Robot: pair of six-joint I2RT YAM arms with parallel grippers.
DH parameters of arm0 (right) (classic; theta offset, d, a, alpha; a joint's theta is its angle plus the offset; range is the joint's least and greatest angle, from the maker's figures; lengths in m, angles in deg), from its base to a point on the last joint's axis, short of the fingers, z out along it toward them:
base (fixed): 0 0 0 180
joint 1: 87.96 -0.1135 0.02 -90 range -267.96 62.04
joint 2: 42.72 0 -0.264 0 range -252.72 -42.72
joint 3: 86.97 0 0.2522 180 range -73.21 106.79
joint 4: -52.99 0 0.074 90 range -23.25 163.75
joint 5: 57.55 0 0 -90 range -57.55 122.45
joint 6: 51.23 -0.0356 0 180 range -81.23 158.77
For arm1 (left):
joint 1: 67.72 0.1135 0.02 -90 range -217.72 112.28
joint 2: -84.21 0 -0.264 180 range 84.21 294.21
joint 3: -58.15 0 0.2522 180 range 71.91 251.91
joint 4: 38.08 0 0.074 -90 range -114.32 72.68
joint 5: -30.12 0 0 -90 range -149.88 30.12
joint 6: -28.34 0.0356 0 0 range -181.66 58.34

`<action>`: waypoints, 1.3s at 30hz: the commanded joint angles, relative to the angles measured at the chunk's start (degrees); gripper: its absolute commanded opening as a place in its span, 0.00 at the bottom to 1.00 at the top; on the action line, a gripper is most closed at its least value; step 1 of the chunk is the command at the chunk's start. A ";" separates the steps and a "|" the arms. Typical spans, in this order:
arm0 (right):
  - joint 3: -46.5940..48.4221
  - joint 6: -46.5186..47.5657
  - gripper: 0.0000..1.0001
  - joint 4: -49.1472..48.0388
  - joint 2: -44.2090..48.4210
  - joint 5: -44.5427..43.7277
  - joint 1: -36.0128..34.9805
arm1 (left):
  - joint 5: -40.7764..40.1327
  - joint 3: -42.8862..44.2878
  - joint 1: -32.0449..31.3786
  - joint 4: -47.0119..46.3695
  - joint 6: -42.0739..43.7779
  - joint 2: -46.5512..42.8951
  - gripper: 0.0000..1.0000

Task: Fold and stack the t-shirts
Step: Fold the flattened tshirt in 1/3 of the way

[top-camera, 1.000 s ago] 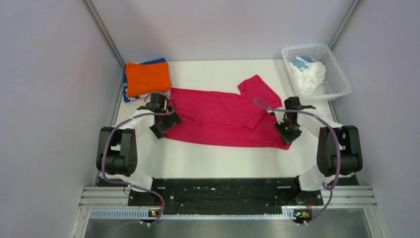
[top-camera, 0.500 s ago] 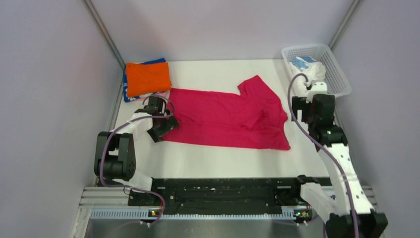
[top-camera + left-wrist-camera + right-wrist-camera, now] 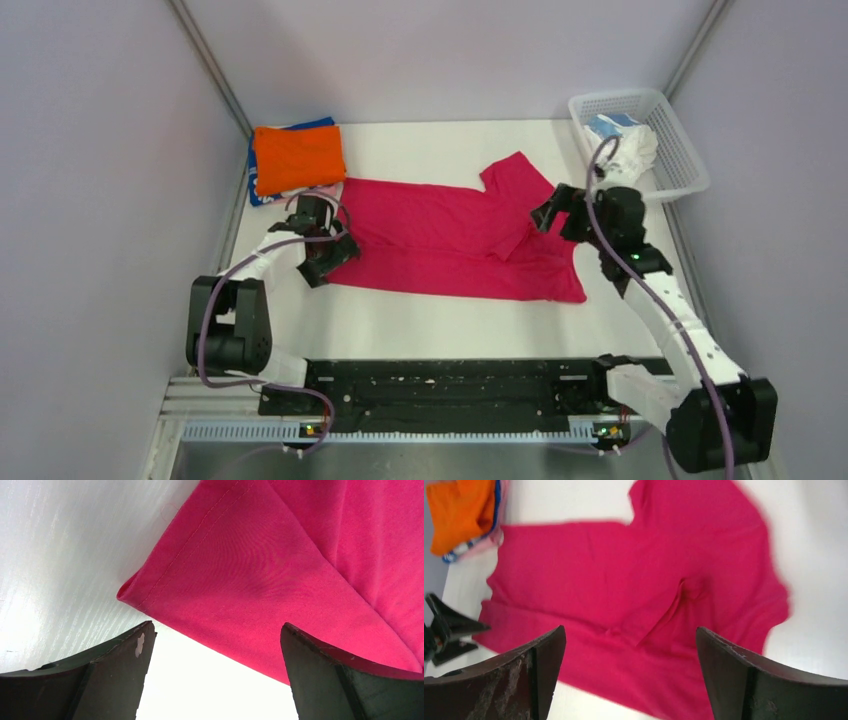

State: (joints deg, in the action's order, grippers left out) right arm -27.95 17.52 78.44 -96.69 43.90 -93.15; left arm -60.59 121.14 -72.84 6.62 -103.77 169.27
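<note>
A crimson-pink t-shirt lies partly folded across the middle of the table, one sleeve pointing to the far side. My left gripper stands open low at its left hem corner, with bare table between the fingers. My right gripper hangs open above the shirt's right side, with nothing in it; its wrist view looks down on the t-shirt. A folded orange t-shirt tops a stack at the far left, with blue and pale pink edges under it.
A white mesh basket at the far right corner holds white and light-blue cloth. Grey walls close in on both sides. The black rail with both arm bases runs along the near edge.
My right gripper let go of the shirt's right edge and opened. It swung up and out to the right, then came back over the shirt's right side. The left gripper stayed put.
</note>
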 commanded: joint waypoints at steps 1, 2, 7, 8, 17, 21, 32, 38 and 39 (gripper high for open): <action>-3.37 -8.59 0.99 -6.99 -7.09 -5.58 -10.59 | -0.55 -0.75 0.03 -0.95 -0.62 -2.40 0.99; -3.22 -9.60 0.99 -7.44 -9.14 -8.32 -12.65 | -0.79 -0.79 0.05 -0.88 -0.63 -2.29 0.99; -3.76 -12.14 0.99 -10.06 -18.66 -11.26 -16.00 | -1.49 -1.03 0.03 -0.72 -0.28 -1.75 0.99; -4.45 -12.35 0.99 -11.91 -19.68 -11.88 -16.52 | -1.84 -1.02 0.03 -0.66 -0.18 -1.66 0.99; -2.40 -12.87 0.99 -18.28 -30.43 -11.92 -19.00 | -2.26 -0.83 0.02 -0.87 0.01 -1.16 0.99; -1.93 -13.27 0.99 -15.80 -33.03 -12.65 -19.62 | -3.04 -0.49 0.03 -0.09 -0.08 -1.23 0.99; 4.21 -13.68 0.99 -18.81 -39.49 -13.48 -21.01 | -4.18 -0.40 0.00 1.16 -0.53 -1.97 0.99; 12.41 -13.32 0.99 -17.46 -43.48 -17.21 -21.17 | -5.03 -0.91 0.02 1.78 -0.57 -3.51 0.99; 14.58 -12.93 0.99 -16.88 -44.55 -17.98 -21.19 | -5.13 -0.83 -0.02 1.96 -0.56 -3.65 0.99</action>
State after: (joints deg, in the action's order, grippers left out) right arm -20.87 4.16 62.11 -138.81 29.69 -113.50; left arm -64.09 120.53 -72.84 7.45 -103.94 168.48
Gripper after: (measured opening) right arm 0.987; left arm 0.991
